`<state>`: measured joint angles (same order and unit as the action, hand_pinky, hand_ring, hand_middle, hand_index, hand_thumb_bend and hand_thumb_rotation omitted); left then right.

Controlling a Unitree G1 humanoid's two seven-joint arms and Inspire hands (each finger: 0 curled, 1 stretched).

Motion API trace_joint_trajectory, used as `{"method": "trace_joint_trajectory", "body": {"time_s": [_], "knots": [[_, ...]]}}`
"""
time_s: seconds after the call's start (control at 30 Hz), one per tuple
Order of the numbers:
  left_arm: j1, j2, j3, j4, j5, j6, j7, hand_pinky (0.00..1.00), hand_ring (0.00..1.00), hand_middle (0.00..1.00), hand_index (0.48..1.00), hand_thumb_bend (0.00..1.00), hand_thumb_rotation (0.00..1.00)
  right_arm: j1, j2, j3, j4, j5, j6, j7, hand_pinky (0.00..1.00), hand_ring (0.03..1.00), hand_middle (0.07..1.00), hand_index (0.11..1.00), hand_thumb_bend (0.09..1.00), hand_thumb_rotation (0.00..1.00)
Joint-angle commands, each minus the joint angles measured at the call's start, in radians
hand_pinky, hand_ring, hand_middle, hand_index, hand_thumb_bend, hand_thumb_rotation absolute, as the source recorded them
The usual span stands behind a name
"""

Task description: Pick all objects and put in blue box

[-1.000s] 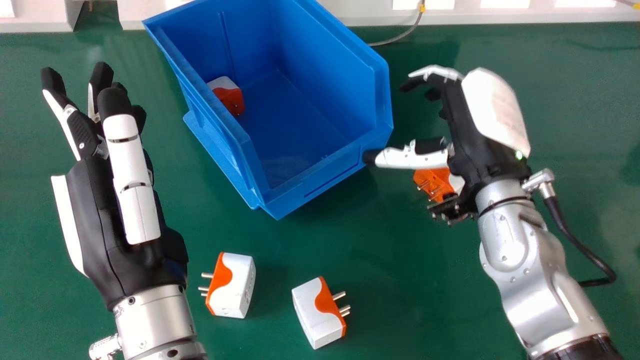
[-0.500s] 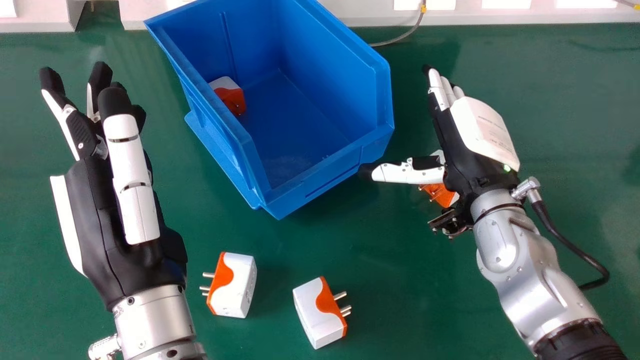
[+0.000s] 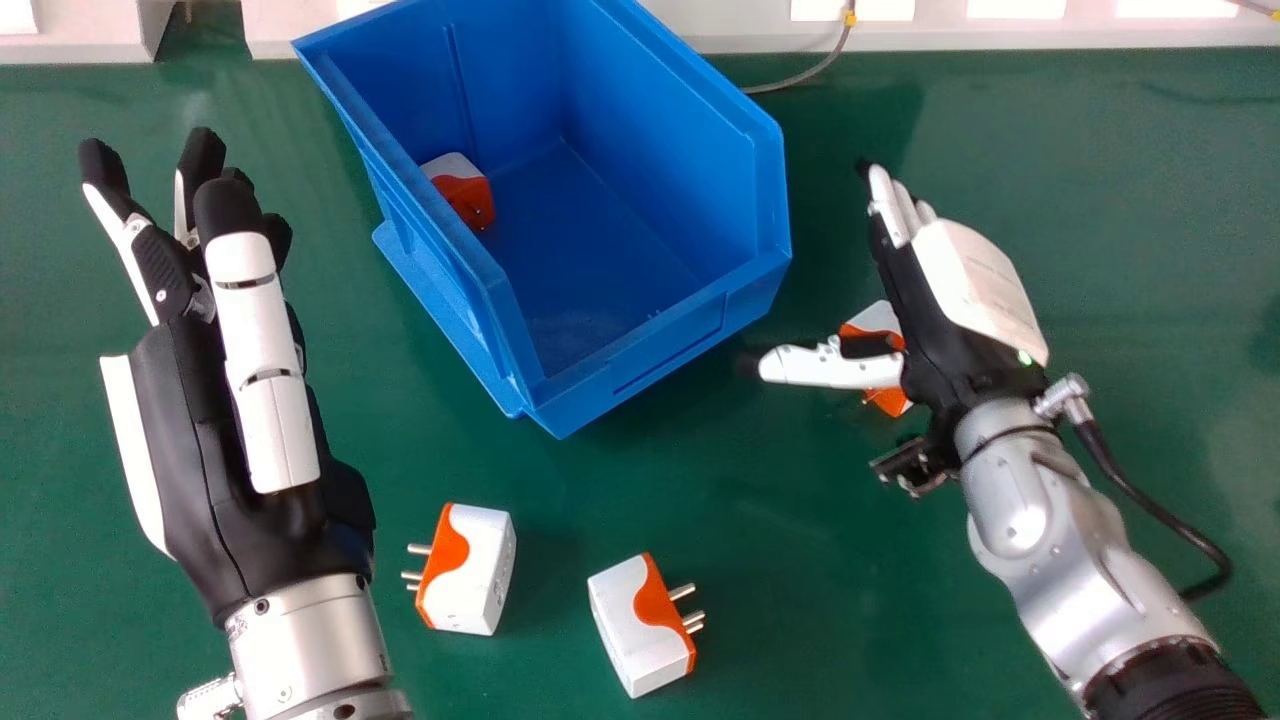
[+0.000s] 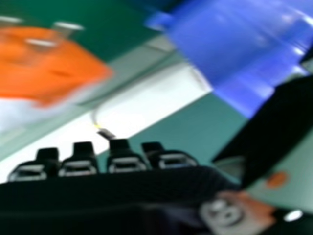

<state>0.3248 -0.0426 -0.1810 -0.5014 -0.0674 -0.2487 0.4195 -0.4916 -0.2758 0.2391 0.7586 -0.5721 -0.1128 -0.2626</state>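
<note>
Right fingers [image 3: 889, 205] released | adapter [image 3: 877, 320] partly hidden by right thumb [image 3: 825, 367]

Both arms were black, white and silver.
The left hand [image 3: 215, 450] was black and white, its forearm [image 3: 310, 640] silver with dark screws [image 3: 262, 605]. The right hand [image 3: 935, 320] had a faintly printed white back plate [image 3: 980, 280] and green light [image 3: 1024, 357]; a black cable [image 3: 1140, 497] curved from a silver connector [image 3: 1060, 397].

green table [image 3: 800, 560] | blue box [image 3: 650, 350] | two plugs [image 3: 482, 570] | third plug [image 3: 878, 318], seemingly | grey cable [image 3: 800, 79]
</note>
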Motion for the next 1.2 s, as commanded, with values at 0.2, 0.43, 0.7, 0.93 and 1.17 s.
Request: {"method": "trace_joint_trajectory", "body": {"time_s": [0.2,0.43,0.7,0.93,1.17], "knots": [[0.014,-0.072,-0.006,-0.035,0.002,-0.004,-0.007,0.94,0.96,0.96,0.921,0.53,0.8,-0.019,-0.022,-0.035,0.175,0.051,-0.121,-0.144,1.0,1.0,1.0,1.0,1.0,0.53],[0.015,-0.072,0.0,-0.044,0.006,0.009,-0.006,0.93,0.96,0.95,0.92,0.54,0.79,-0.047,0.01,-0.034,0.313,0.08,-0.184,-0.2,0.99,1.0,1.0,1.0,1.0,0.61],[0.012,-0.073,-0.002,-0.043,0.009,0.011,-0.007,0.94,0.96,0.96,0.926,0.54,0.79,-0.092,0.07,-0.045,0.446,0.114,-0.222,-0.234,0.89,0.94,0.97,0.976,1.0,0.53],[0.014,-0.076,-0.006,-0.045,0.019,0.013,-0.001,0.93,0.96,0.96,0.926,0.54,0.8,-0.107,0.118,-0.043,0.483,0.124,-0.243,-0.312,0.76,0.85,0.9,0.903,0.987,0.31],[0.017,-0.082,-0.01,-0.05,0.014,0.013,0.006,0.94,0.95,0.95,0.921,0.54,0.79,-0.113,0.135,-0.096,0.523,0.183,-0.293,-0.377,0.54,0.588,0.73,0.739,0.716,0.05]]}}
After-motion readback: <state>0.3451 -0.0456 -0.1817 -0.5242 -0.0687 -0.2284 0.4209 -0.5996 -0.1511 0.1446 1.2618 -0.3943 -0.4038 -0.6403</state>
